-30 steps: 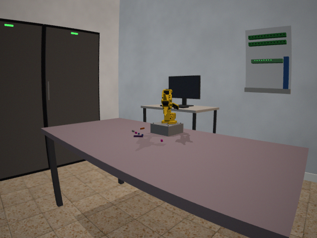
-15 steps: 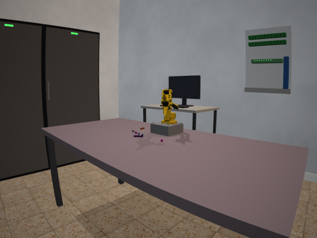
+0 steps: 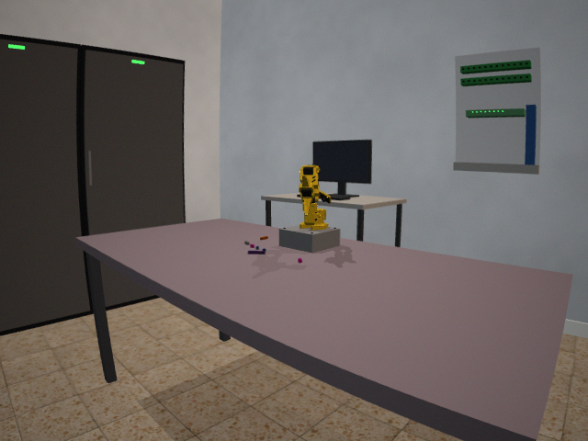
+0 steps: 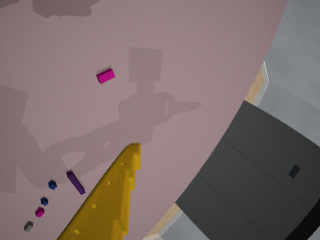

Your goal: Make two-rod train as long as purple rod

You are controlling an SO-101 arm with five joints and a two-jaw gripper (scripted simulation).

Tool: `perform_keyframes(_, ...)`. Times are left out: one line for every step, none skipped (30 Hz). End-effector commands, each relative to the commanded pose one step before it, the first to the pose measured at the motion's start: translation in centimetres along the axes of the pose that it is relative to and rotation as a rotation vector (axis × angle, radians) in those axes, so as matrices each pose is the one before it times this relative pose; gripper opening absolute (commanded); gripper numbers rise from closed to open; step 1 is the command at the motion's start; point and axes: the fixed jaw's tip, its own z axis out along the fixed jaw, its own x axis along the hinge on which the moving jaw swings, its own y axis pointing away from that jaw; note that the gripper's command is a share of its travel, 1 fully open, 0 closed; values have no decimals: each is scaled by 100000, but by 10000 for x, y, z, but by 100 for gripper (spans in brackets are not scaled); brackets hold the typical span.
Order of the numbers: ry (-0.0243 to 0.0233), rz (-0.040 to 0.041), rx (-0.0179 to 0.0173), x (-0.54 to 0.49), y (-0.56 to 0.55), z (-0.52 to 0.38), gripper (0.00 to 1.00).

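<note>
The yellow arm stands folded up on its grey base (image 3: 309, 239), with my gripper (image 3: 325, 197) (image 4: 134, 156) open, empty and high above the table. Only one yellow jaw shows in the wrist view. The purple rod (image 3: 255, 252) (image 4: 75, 182) lies flat to the left of the base. Beside it lie two small blue rods (image 3: 257, 247) (image 4: 52, 186) (image 4: 44, 200), a magenta rod (image 3: 252, 246) (image 4: 40, 212) and a grey rod (image 3: 246, 243) (image 4: 28, 226). An orange rod (image 3: 264, 237) lies further back. A second magenta rod (image 3: 299, 260) (image 4: 106, 76) lies alone in front of the base.
The mauve table (image 3: 379, 303) (image 4: 200, 40) stretches far to the front and right. Dark cabinets (image 3: 95, 165) stand to the left, a small desk with a monitor (image 3: 342, 161) behind the arm.
</note>
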Motion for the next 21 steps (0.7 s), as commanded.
perform_keyframes(-28,1418,-1744,-16,4967,-1915,100)
perform_keyframes(24,137,-378,39,787,-196,100)
perform_keyframes(25,137,-378,40,788,-195,100)
perform_keyframes(0,0,0,0,0,0,100)
perform_keyframes(0,0,0,0,0,0,100)
perform_keyframes(-78,-1172,1462,-156,-4336,-143,100)
perform_keyframes(4,-140,-70,15,81,-449,100)
perform_keyframes(4,-140,-70,15,83,-449,100)
perform_keyframes(4,-140,-70,15,85,-449,100)
perform_keyframes(3,-140,-70,15,86,-450,100)
perform_keyframes(3,-140,-70,15,88,-450,100)
perform_keyframes(3,-140,-70,15,90,-451,100)
perform_keyframes(3,-140,-70,15,92,-451,100)
perform_keyframes(3,-140,-70,15,93,-451,100)
perform_keyframes(3,-140,-70,15,95,-452,100)
perform_keyframes(3,-140,-70,15,97,-452,100)
perform_keyframes(3,-140,-70,15,99,-453,100)
perform_keyframes(3,-140,-70,15,100,-453,100)
perform_keyframes(3,-140,-70,15,102,-453,100)
perform_keyframes(2,-140,-70,15,104,-454,100)
perform_keyframes(0,0,0,0,0,0,100)
